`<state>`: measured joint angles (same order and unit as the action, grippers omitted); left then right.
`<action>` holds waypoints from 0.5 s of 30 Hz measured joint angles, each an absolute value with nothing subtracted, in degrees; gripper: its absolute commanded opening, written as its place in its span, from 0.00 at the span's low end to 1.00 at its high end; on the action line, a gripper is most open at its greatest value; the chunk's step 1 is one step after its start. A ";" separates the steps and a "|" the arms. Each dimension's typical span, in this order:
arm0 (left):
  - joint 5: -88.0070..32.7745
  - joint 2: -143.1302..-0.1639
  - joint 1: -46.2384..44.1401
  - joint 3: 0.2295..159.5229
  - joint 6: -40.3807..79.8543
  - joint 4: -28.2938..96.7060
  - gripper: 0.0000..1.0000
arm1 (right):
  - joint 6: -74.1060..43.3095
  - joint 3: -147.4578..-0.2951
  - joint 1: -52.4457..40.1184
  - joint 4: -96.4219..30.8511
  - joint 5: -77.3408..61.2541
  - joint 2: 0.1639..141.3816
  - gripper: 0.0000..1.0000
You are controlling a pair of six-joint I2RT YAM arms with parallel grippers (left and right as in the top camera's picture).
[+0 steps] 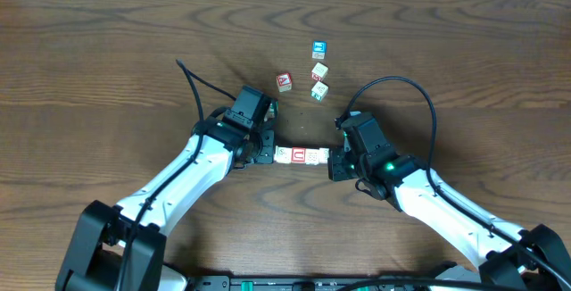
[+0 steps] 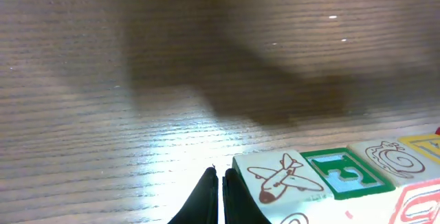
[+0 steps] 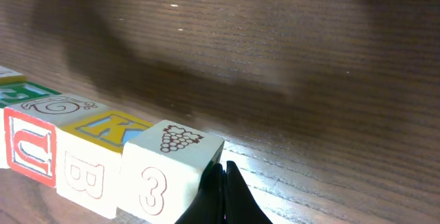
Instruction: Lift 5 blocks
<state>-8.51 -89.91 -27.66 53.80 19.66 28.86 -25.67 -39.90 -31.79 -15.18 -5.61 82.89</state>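
Note:
Several wooden blocks [image 1: 302, 155] form one tight row between my two grippers. My left gripper [image 1: 266, 153] is shut, its side against the row's left end. In the left wrist view that gripper [image 2: 220, 176] touches the airplane block [image 2: 278, 176]; a green-faced block [image 2: 340, 172] and a spiral block [image 2: 388, 159] follow. My right gripper [image 1: 335, 160] is shut against the right end. In the right wrist view it [image 3: 223, 169] presses the grapes-and-"3" block [image 3: 168, 169], next to the "K" block [image 3: 96, 148] and the red "U" block [image 3: 31, 148]. I cannot tell whether the row touches the table.
Loose cubes lie behind the row: a red "A" cube [image 1: 284, 81], a blue-faced cube [image 1: 318, 50], a pale cube [image 1: 319, 70] and a green-edged cube [image 1: 318, 90]. Black cables arch over both arms. Bare wood surrounds the row.

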 measured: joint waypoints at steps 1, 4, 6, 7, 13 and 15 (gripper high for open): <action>-8.43 -89.86 -27.66 53.80 19.68 28.86 0.07 | -25.67 -39.90 -31.79 -15.20 -5.58 82.63 0.01; -8.40 -89.86 -27.66 53.80 19.68 28.93 0.07 | -25.69 -39.90 -31.79 -15.22 -5.43 81.67 0.01; -8.40 -89.84 -27.66 53.80 19.68 28.93 0.07 | -25.67 -39.90 -31.79 -15.20 -5.23 81.17 0.01; -8.43 -89.84 -27.66 53.80 19.68 28.93 0.07 | -25.67 -39.90 -31.79 -15.20 -5.13 80.93 0.01; -8.43 -89.67 -27.66 53.80 19.68 28.95 0.07 | -25.67 -39.90 -31.79 -15.20 -5.04 80.62 0.01; -8.40 -89.27 -27.66 53.80 19.68 28.95 0.07 | -25.69 -39.90 -31.79 -15.20 -5.02 80.62 0.01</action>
